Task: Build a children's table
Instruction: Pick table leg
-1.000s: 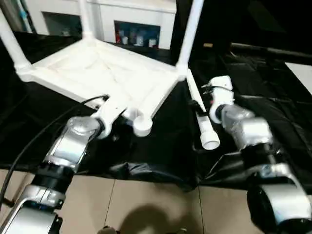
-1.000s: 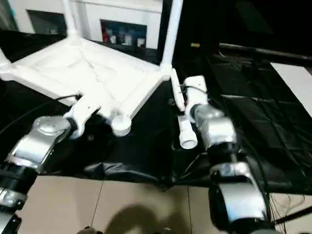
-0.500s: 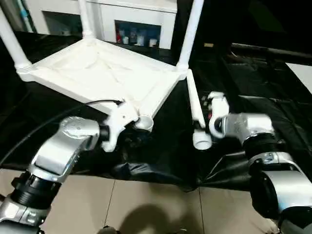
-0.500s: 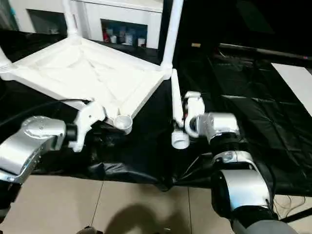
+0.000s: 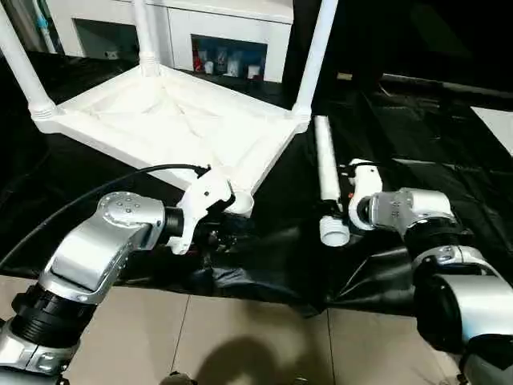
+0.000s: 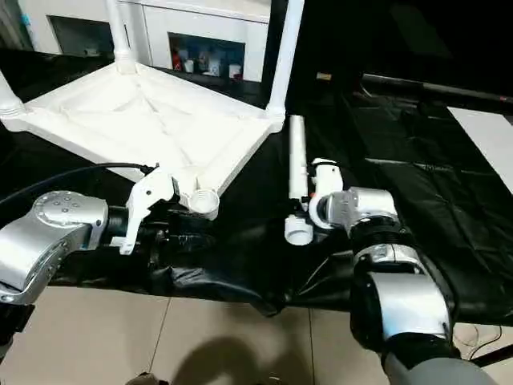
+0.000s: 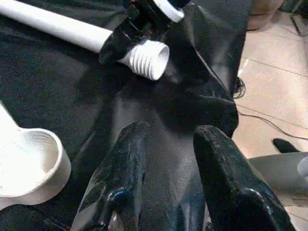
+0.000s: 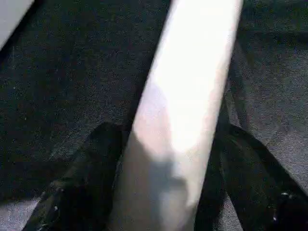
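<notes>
White plastic is what the children's table is made of. Its big top (image 5: 172, 120) lies upside down on black sheeting (image 5: 280, 257), so the ribbed underside faces up and the round corner sockets can take the legs. Three legs stand in their sockets already: one at the far corner (image 5: 144, 36), one at the left (image 5: 20, 68) and one at the right (image 5: 317, 52). The near corner socket (image 6: 204, 202) is empty.

The fourth leg (image 5: 326, 172) lies flat on the sheeting, just beside the top's right edge. It is a long tube with a ridged screw end (image 7: 149, 58) that points toward the robot. The right tool (image 6: 309, 210) sits at that end with a black finger on each side of the tube, but I cannot tell if it is squeezing yet. I think it is there to pick the leg up.

The left tool (image 7: 166, 159) hangs just beside the empty socket. Its two black fingers (image 7: 120, 173) are apart and hold nothing.
</notes>
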You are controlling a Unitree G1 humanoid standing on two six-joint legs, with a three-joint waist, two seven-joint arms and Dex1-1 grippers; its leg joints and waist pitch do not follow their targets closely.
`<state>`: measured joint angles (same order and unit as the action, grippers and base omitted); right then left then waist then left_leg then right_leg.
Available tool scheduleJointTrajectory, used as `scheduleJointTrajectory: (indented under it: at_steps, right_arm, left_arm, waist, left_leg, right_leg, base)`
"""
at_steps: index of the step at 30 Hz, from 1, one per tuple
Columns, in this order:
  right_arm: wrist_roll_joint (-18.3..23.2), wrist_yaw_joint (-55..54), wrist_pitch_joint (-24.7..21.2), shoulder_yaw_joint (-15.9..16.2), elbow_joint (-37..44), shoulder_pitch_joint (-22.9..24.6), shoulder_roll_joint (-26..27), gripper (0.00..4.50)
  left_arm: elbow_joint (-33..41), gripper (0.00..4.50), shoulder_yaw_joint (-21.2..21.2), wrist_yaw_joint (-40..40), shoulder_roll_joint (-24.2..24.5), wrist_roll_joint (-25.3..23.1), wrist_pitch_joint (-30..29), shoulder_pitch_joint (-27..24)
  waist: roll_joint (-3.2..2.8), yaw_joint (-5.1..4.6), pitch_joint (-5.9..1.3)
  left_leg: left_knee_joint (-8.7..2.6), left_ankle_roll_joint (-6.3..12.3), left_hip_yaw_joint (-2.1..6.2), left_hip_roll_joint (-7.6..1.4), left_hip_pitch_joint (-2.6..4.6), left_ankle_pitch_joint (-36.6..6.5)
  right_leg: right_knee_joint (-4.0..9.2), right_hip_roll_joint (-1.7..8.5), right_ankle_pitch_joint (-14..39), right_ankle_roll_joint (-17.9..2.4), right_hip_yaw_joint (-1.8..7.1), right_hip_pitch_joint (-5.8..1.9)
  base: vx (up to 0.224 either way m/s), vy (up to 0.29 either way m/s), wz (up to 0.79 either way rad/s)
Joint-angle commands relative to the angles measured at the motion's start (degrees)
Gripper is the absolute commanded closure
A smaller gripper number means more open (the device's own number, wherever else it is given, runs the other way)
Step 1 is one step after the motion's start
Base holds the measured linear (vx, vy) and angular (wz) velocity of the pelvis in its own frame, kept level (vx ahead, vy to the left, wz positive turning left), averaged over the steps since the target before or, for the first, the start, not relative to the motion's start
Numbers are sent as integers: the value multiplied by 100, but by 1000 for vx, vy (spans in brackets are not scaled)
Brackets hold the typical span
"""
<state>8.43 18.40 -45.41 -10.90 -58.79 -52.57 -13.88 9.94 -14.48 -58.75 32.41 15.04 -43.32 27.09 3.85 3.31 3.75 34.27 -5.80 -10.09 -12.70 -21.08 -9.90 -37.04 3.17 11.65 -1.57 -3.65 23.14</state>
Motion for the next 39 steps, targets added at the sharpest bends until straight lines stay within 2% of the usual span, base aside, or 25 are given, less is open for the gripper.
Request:
scheduleJointTrajectory:
  at_steps: [1, 3, 5, 6, 9, 11, 13, 14, 16, 17, 18, 19, 20, 21, 22, 23, 24, 25, 27, 29, 30, 32, 36, 38, 39]
  right_arm:
    - [-39, -148, 28, -38, -200, 11, -102, 165]
    - [-17, -173, 120, -74, -271, 20, -126, 168]
    - [29, -252, 288, -137, -332, 49, -128, 189]
    - [41, -311, 423, -159, -385, 83, -126, 200]
    - [53, -383, 555, -220, -434, 123, -131, 217]
    - [96, -505, 681, -320, -442, 160, -99, 235]
    - [136, -592, 754, -390, -429, 172, -75, 246]
    - [247, -710, 946, -550, -310, 198, -18, 246]
    - [296, -754, 1224, -629, -117, 265, 17, 256]
    - [311, -762, 1378, -628, -64, 288, 34, 257]
    - [388, -789, 1680, -718, 66, 344, 72, 257]
    - [388, -789, 1680, -718, 66, 344, 72, 258]
    - [495, -630, 2005, -800, 344, 460, 112, 259]
    - [598, -501, 2226, -885, 627, 577, 147, 259]
    - [710, -357, 2285, -965, 974, 716, 176, 261]
    - [799, -225, 2264, -1004, 1292, 846, 193, 261]
    - [983, 73, 2347, -1054, 1906, 1109, 234, 261]
    - [1122, 270, 2279, -1087, 2164, 1221, 236, 262]
    - [1407, 731, 2238, -1160, 2638, 1438, 202, 263]
    - [1739, 1301, 2041, -1140, 3105, 1696, 116, 264]
    - [1873, 1518, 1974, -1146, 3268, 1793, 79, 264]
    - [2202, 1851, 1823, -1217, 3592, 1989, 52, 264]
    - [2821, 2393, 1460, -1039, 4491, 2403, 82, 264]
    - [2990, 2476, 1312, -1001, 4745, 2483, 135, 264]
    - [3074, 2529, 1224, -954, 4861, 2512, 172, 264]
  left_arm:
    - [-57, 230, 13, 92, -78, -47, -14, 123]
    - [-111, 229, 7, 216, -150, -128, 70, 162]
    - [-178, 204, 66, 468, -308, -185, 175, 166]
    - [-248, 190, 199, 848, -565, -286, 569, 93]
    - [-268, 186, 312, 1280, -806, -364, 726, 2]
    - [-243, 150, 371, 1543, -917, -425, 823, -87]
    - [-215, 140, 428, 1738, -1000, -483, 952, -162]
    - [-295, 140, 529, 1990, -1133, -549, 1151, -219]
    - [-383, 102, 576, 1994, -1170, -500, 1112, -218]
    - [-399, 101, 601, 1948, -1175, -455, 1121, -242]
    - [-507, 101, 669, 2108, -1245, -498, 1147, -209]
    - [-507, 94, 669, 2108, -1245, -498, 1147, -209]
    - [-692, 80, 788, 2395, -1418, -526, 1219, -139]
    - [-821, 80, 887, 2631, -1546, -502, 802, -15]
    - [-963, 66, 745, 2671, -1515, -578, 213, 176]
    - [-1077, 58, 594, 2610, -1488, -589, -189, 329]
    - [-1265, 58, 674, 2553, -1690, -374, -108, 472]
    - [-1359, 51, 828, 2568, -1845, -218, 109, 536]
    - [-1530, 41, 1162, 2640, -2167, 112, 414, 727]
    - [-1613, 17, 1447, 2664, -2391, 462, 493, 990]
    - [-1642, 15, 1564, 2657, -2478, 639, 401, 1106]
    - [-1670, 3, 1735, 2572, -2580, 953, 182, 1334]
    - [-1617, 0, 2223, 2295, -2761, 1746, -675, 1728]
    - [-1648, 0, 2330, 2243, -2784, 1879, -884, 1818]
    - [-1650, 0, 2360, 2203, -2782, 1939, -965, 1844]
  waist:
    - [-83, -15, -408]
    - [-123, 0, -409]
    - [-128, 9, -418]
    - [-129, 13, -422]
    - [-94, 29, -422]
    - [-70, 27, -422]
    - [-81, 27, -420]
    - [-73, 22, -418]
    - [-57, 8, -423]
    - [-56, 9, -421]
    - [-56, 2, -427]
    - [-61, -6, -424]
    - [-81, -13, -429]
    - [-68, -30, -433]
    - [-111, -13, -448]
    - [-84, -28, -450]
    - [-107, -14, -456]
    - [-98, 7, -460]
    - [-100, 24, -487]
    - [-79, 22, -477]
    - [-69, 43, -490]
    - [-37, 49, -473]
    - [-56, 83, -439]
    - [-57, 75, -425]
    - [-36, 67, -423]
  left_leg:
    - [-344, -360, -41, -24, 62, -864]
    - [-343, -382, -39, -24, 71, -920]
    - [-346, -394, -23, -28, 53, -926]
    - [-342, -391, -20, -26, 54, -948]
    - [-347, -349, -11, -28, 40, -955]
    - [-339, -317, -19, -29, 47, -980]
    - [-339, -306, -17, -33, 48, -985]
    - [-341, -296, -15, -35, 44, -999]
    - [-330, -279, -30, -32, 60, -1021]
    - [-331, -264, -32, -27, 58, -1029]
    - [-331, -252, -28, -30, 57, -1009]
    - [-328, -248, -33, -31, 52, -999]
    - [-320, -226, -40, -31, 55, -1003]
    - [-312, -200, -56, -25, 59, -980]
    - [-306, -191, -52, -34, 83, -940]
    - [-307, -111, -54, -13, 66, -820]
    - [-318, -58, -35, -7, 42, -681]
    - [-310, -11, -43, -8, 49, -642]
    - [-301, 102, -26, -15, 25, -474]
    - [-300, 176, -34, 8, 3, -471]
    - [-297, 302, -20, -15, 5, -392]
    - [-287, 377, -38, 9, 3, -464]
    - [-301, 346, -36, -3, 26, -612]
    - [-312, 330, -30, -8, 24, -677]
    - [-317, 316, -24, -11, 21, -712]
  right_leg:
    - [446, 357, 896, -899, 289, -296]
    - [457, 357, 894, -915, 289, -287]
    - [443, 362, 823, -924, 281, -307]
    - [437, 364, 796, -947, 276, -313]
    - [451, 373, 815, -964, 267, -327]
    - [459, 373, 874, -944, 268, -315]
    - [460, 373, 927, -912, 267, -306]
    - [464, 373, 971, -893, 263, -305]
    - [478, 362, 1055, -827, 263, -282]
    - [483, 364, 1083, -815, 263, -277]
    - [478, 366, 1089, -809, 261, -278]
    - [479, 361, 1059, -797, 267, -277]
    - [486, 357, 1005, -792, 273, -277]
    - [477, 328, 864, -789, 280, -282]
    - [449, 335, 758, -803, 281, -272]
    - [435, 303, 604, -785, 279, -288]
    - [430, 314, 500, -794, 270, -321]
    - [457, 328, 407, -799, 280, -325]
    - [414, 337, -90, -1012, 279, -376]
    - [421, 322, -197, -1091, 273, -399]
    - [395, 344, -434, -1238, 267, -404]
    - [431, 349, -258, -1256, 267, -422]
    - [505, 363, 438, -1184, 251, -386]
    - [523, 359, 616, -1153, 243, -372]
    - [533, 362, 726, -1123, 236, -370]
  base:
    - [0, 0, 0]
    - [0, 0, 0]
    - [0, 0, 0]
    - [0, 0, 0]
    - [0, 0, 0]
    - [0, 0, 0]
    - [0, 0, 0]
    - [0, 0, 0]
    - [0, 0, 0]
    - [0, 0, 0]
    - [0, 0, 0]
    - [0, 0, 0]
    - [0, 0, 0]
    - [0, 0, 0]
    - [0, 0, 0]
    - [0, 0, 0]
    - [0, 0, 0]
    - [0, 0, 0]
    - [0, 0, 0]
    - [0, 0, 0]
    - [0, 0, 0]
    - [0, 0, 0]
    - [0, 0, 0]
    - [0, 0, 0]
    - [0, 0, 0]
